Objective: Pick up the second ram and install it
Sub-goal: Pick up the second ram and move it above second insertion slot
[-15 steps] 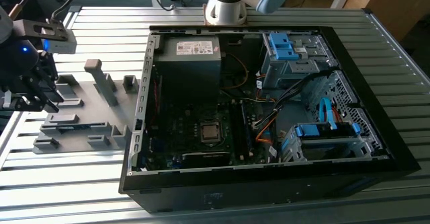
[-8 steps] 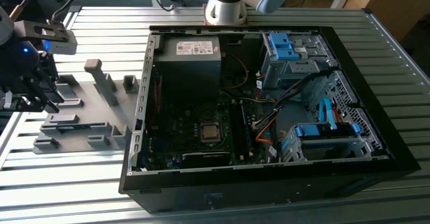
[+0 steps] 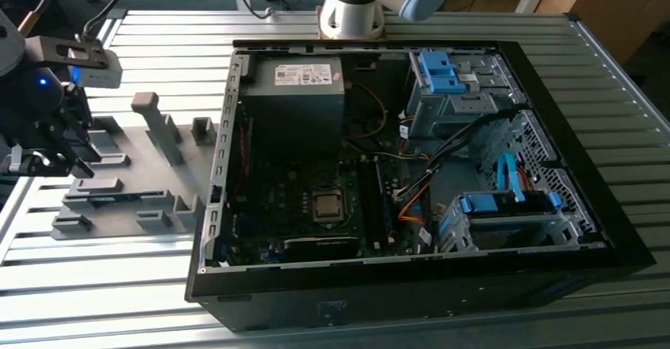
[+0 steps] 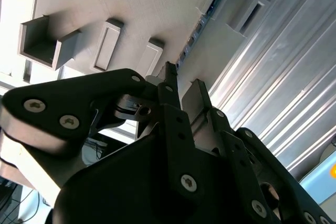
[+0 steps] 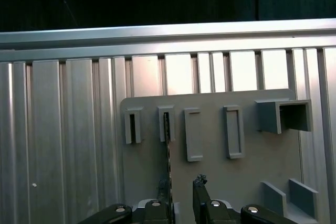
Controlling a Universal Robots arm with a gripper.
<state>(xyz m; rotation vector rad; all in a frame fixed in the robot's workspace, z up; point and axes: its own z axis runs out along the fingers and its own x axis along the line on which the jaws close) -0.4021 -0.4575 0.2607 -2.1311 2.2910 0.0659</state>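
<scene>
At the exterior view's left, the pincer [image 3: 61,157] hangs low over a grey fixture plate [image 3: 125,200] that lies on the slatted aluminium bench [image 3: 105,286]. The plate carries several raised grey blocks. Both wrist views show the second ram [image 5: 168,150] standing on edge on this plate. It is a thin dark strip with one end seated in a narrow slotted block [image 5: 166,121] and the other end in another such block below the pincer's fingers [image 5: 199,186]. The pincer is parted to a narrow gap, clearly wider than the stick. The ram lies below both fingers, so nothing is clamped. In the second wrist view the stick [image 4: 195,32] runs as a dark line from its slot toward the fingertips [image 4: 168,74]. Just right of the plate stands an open black computer case [image 3: 419,294] lying on its side, with the motherboard [image 3: 282,208] and its processor socket [image 3: 328,205] exposed. A grey power supply [image 3: 298,90] sits at the far end, and the arm's base [image 3: 351,12] is mounted on the bench behind the case. Further right inside the case are two drive cages with blue brackets, one far [image 3: 440,70] and one near [image 3: 507,204], with orange and black cables [image 3: 413,200] between them.
</scene>
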